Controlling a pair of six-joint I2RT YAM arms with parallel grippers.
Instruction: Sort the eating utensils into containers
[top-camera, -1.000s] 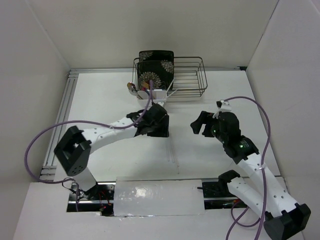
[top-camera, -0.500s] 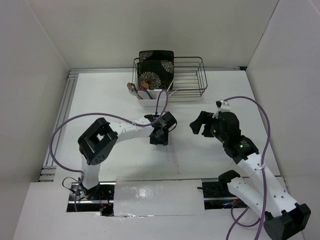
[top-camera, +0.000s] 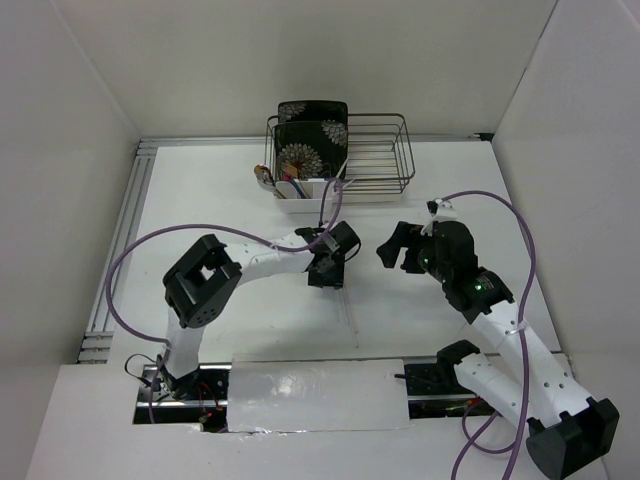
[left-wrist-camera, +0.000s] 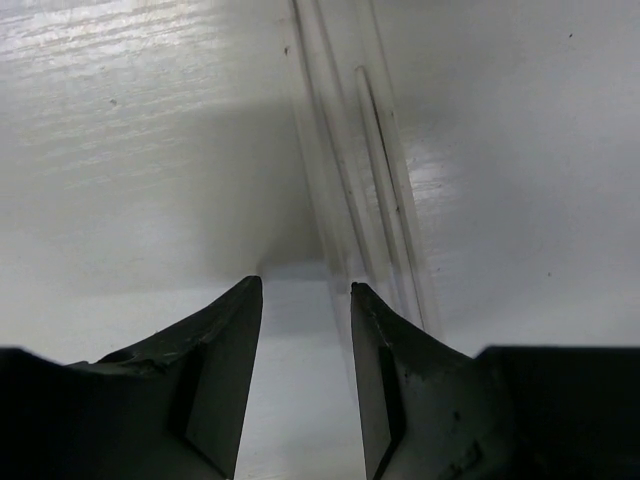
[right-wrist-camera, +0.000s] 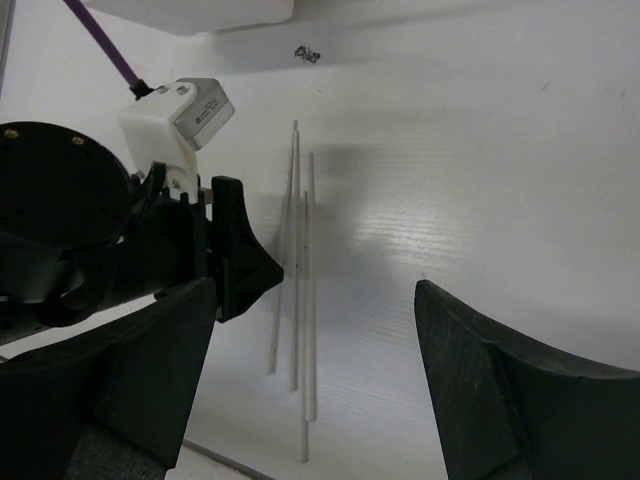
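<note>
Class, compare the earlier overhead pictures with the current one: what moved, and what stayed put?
The left gripper moved down toward the table. It now sits low over the chopsticks, fingers apart, with nothing taken. The right gripper, the chopsticks, the caddy and the rack stayed put.

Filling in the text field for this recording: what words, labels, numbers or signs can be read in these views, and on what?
None can be read.
Label on the white box at the left arm's wrist: print too small and blurred to read.
Small dark mark on the table: too small to tell whether it is print.
Black plates: floral pattern only, no writing.
</note>
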